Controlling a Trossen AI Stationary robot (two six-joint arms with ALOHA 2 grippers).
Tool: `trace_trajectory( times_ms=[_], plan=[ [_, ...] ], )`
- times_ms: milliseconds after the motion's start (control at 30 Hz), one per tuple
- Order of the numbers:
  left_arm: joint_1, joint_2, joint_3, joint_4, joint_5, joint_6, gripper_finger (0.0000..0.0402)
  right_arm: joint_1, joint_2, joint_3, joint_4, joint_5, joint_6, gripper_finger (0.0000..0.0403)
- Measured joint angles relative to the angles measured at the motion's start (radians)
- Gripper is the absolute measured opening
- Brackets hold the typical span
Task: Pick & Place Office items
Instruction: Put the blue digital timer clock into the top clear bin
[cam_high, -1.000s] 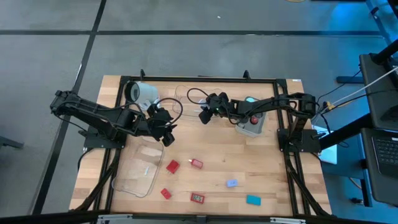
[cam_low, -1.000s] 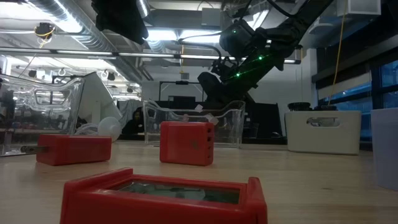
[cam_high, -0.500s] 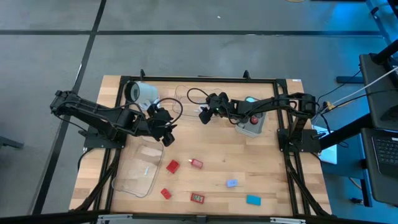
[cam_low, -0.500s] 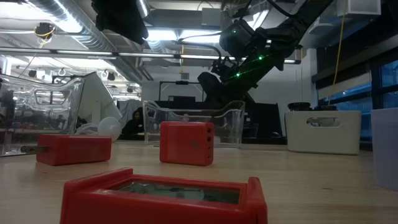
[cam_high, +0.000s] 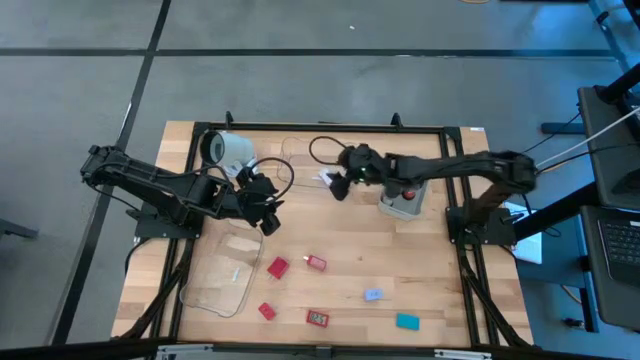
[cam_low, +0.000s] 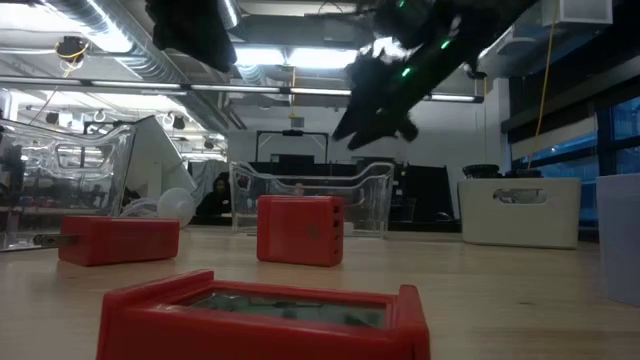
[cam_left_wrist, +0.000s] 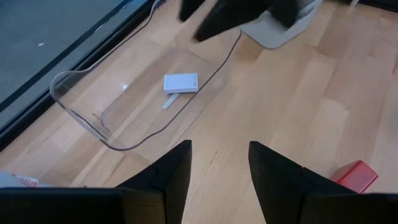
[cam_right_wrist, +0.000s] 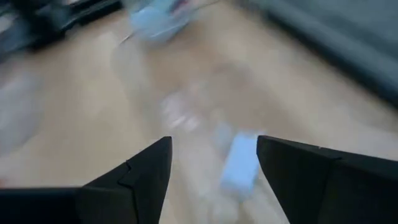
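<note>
My right gripper (cam_high: 338, 188) (cam_right_wrist: 214, 146) hangs open above the far clear tray (cam_high: 298, 160) (cam_left_wrist: 81, 106), its fingers well apart. A pale flat piece (cam_left_wrist: 180, 83) (cam_right_wrist: 239, 163) lies on that tray's floor, below the fingers and apart from them. My left gripper (cam_high: 268, 215) (cam_left_wrist: 217, 149) is open above bare table, left of centre. Red blocks (cam_high: 277, 267) (cam_high: 316, 263) (cam_high: 266, 311) (cam_high: 318, 318), a lavender piece (cam_high: 373, 295) and a teal block (cam_high: 407, 321) lie on the near half of the table.
A white mug (cam_high: 228, 150) lies on its side at the far left. A grey button box (cam_high: 403, 203) stands under the right arm. A second clear tray (cam_high: 222, 272) lies near left. Bare wood lies between the two trays and the red blocks.
My right gripper has risen out of the far clear tray and now hangs clear above it, with the arm stretched out straighter; its wrist view is blurred by the motion. The pale piece stays on the tray floor.
</note>
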Motion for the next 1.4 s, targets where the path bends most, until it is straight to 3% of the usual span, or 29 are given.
trace_trajectory(
  times_ms=[167,233,567,700,833,1033,1200,1400],
  plan=[
    [-0.004,0.000,0.000,-0.011,0.013,-0.001,0.0157,0.071,-0.130,0.000,-0.299,-0.253,0.066,0.0231],
    [-0.004,0.000,0.000,-0.012,0.030,-0.002,0.0157,0.138,-0.159,0.000,-0.395,-0.307,0.092,0.0229],
    [-0.004,0.000,0.000,-0.014,0.044,-0.038,0.0157,0.561,-0.148,-0.001,-0.491,-0.130,0.213,0.0228],
    [-0.004,0.000,0.000,-0.014,0.045,-0.038,0.0157,0.693,-0.148,-0.001,-0.493,-0.124,0.275,0.0228],
    [-0.004,0.000,0.000,-0.014,0.044,-0.038,0.0157,0.812,-0.147,-0.001,-0.499,-0.123,0.453,0.0238],
    [-0.004,0.000,0.000,-0.013,0.043,-0.038,0.0157,0.940,-0.103,0.000,-0.516,-0.089,0.725,0.0283],
    [-0.004,0.000,0.000,-0.014,0.043,-0.045,0.0157,1.016,-0.037,-0.001,-0.512,-0.091,0.741,0.0307],
    [-0.004,0.000,0.000,-0.015,0.043,-0.046,0.0157,1.075,0.061,-0.001,-0.505,-0.135,0.769,0.0304]
  ],
)
